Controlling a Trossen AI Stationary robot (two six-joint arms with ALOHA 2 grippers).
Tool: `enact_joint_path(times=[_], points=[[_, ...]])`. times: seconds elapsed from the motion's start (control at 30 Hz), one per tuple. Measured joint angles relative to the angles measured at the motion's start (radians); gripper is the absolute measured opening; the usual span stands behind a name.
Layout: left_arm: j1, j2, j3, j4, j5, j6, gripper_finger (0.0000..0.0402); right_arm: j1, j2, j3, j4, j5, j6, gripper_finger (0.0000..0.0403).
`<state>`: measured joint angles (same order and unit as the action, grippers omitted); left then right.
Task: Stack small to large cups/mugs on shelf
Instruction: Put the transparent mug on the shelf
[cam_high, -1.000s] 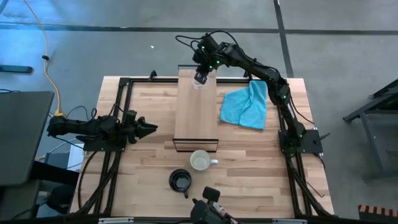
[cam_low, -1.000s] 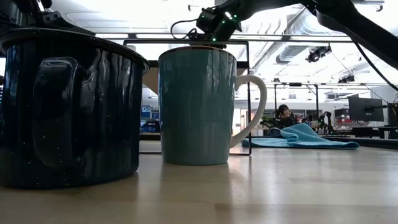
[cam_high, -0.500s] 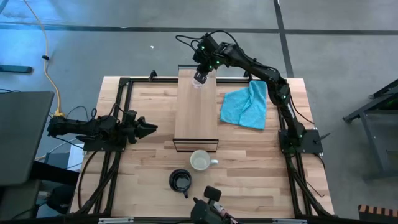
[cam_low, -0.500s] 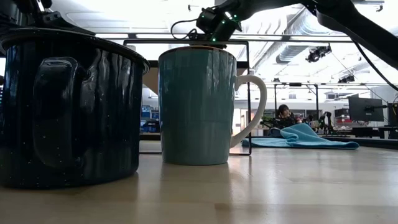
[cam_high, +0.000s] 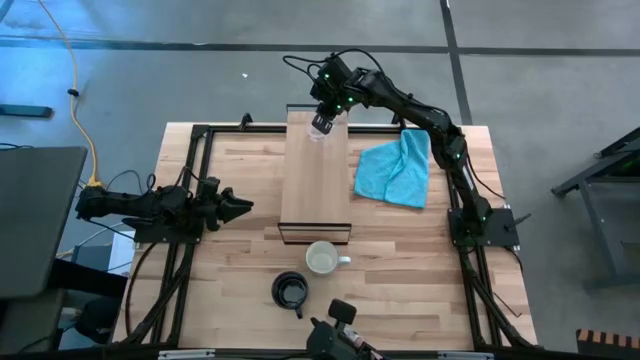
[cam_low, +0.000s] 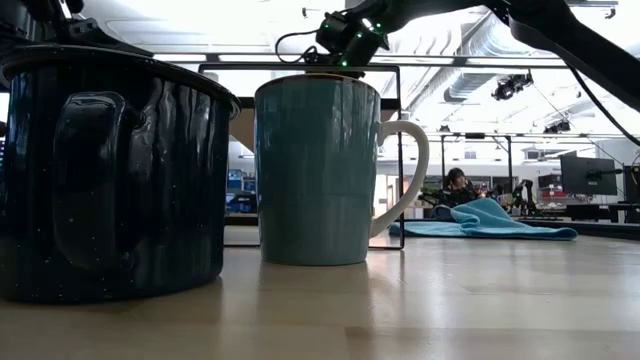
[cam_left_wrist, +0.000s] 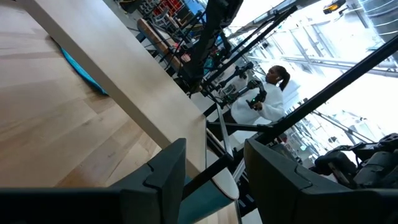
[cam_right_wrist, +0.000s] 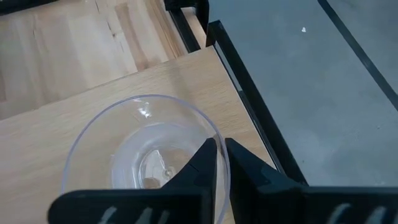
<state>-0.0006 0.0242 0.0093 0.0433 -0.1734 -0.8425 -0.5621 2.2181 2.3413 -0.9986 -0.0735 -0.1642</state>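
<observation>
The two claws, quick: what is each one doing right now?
Left gripper: fingers open, empty, at the table's left side.
Right gripper: fingers pinching the rim of the glass cup on the shelf's far end.

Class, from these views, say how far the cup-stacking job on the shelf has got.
Done: nothing fully released. In hand: the right claw pinches the small clear glass cup's rim at the long light-wood shelf's far end. Left: the white handled mug and black handled mug sit on the table; the left claw waits.
</observation>
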Motion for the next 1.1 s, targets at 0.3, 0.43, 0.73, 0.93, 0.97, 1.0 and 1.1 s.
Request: enact_joint_path(times=[0.3, 0.43, 0.73, 0.93, 0.97, 1.0, 1.1], points=[[0.0, 0.0, 0.0, 0.0, 0.0, 0.0, 0.0152, 0.0, 0.0, 0.0, -0.007, -0.013, 0.0, 0.0012], [0.0, 0.0, 0.0, 0.0, 0.0, 0.0, 0.0152, 0.0, 0.0, 0.0, -0.008, -0.013, 0.0, 0.0012], [0.0, 0.0, 0.0, 0.0, 0.0, 0.0, 0.0152, 0.0, 0.0, 0.0, -0.009, -0.028, -0.01, 0.0012], [0.0, 0.0, 0.0, 0.0, 0.0, 0.0, 0.0152, 0.0, 0.0, 0.0, -0.009, -0.032, -0.011, 0.0012], [0.0, 0.0, 0.0, 0.0, 0.0, 0.0, 0.0152, 0.0, 0.0, 0.0, -0.009, -0.032, -0.011, 0.0012], [0.0, 0.0, 0.0, 0.0, 0.0, 0.0, 0.0152, 0.0, 0.0, 0.0, -0.009, -0.032, -0.011, 0.0012], [0.0, 0.0, 0.0, 0.0, 0.0, 0.0, 0.0152, -0.004, 0.0, 0.0, -0.01, -0.032, 0.003, 0.0012]])
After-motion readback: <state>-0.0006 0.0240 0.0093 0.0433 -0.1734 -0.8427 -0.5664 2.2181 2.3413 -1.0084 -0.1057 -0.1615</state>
